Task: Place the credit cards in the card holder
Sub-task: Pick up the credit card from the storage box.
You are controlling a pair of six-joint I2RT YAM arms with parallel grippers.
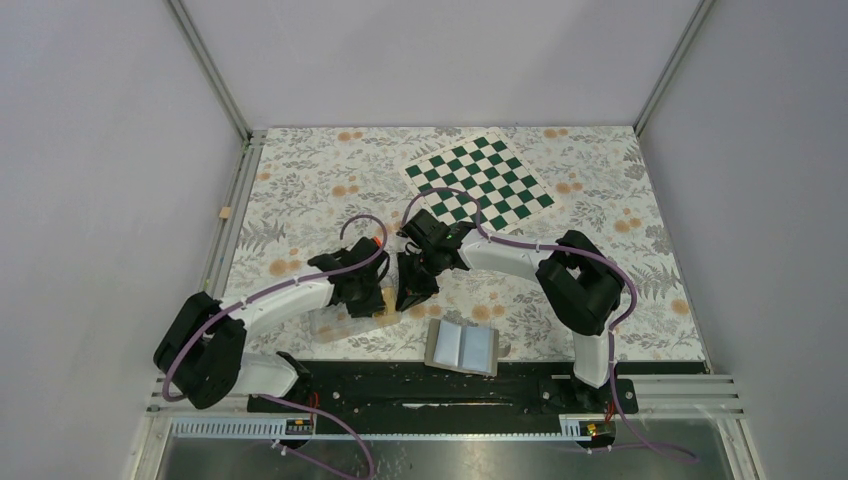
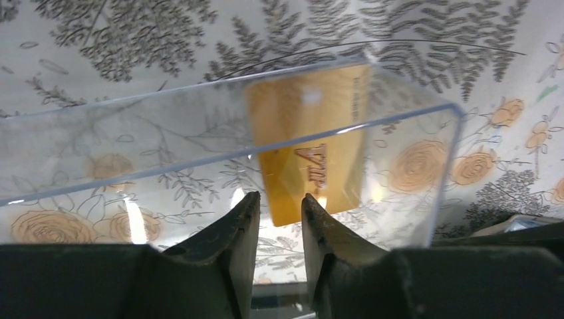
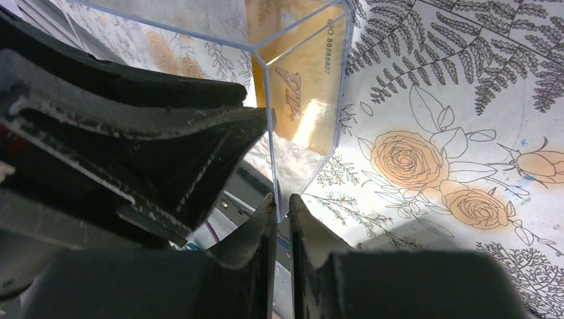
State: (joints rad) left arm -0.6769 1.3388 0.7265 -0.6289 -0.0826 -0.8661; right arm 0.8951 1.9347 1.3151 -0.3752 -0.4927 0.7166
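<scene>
Right gripper (image 3: 281, 199) is clamping a corner wall of the clear tray (image 3: 302, 163). Left gripper (image 2: 279, 203) is facing the tray with jaws slightly parted, apparently grasping nothing. The gold credit card (image 2: 309, 153) is lying inside the tray. The card holder (image 1: 462, 347) is lying open on the floral tablecloth (image 1: 620, 200), apart from it.

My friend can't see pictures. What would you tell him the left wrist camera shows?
A gold card marked VIP shows through a clear plastic tray. The left gripper, its two dark fingers slightly apart, points at the card's near edge, over a flowery tablecloth.
</scene>
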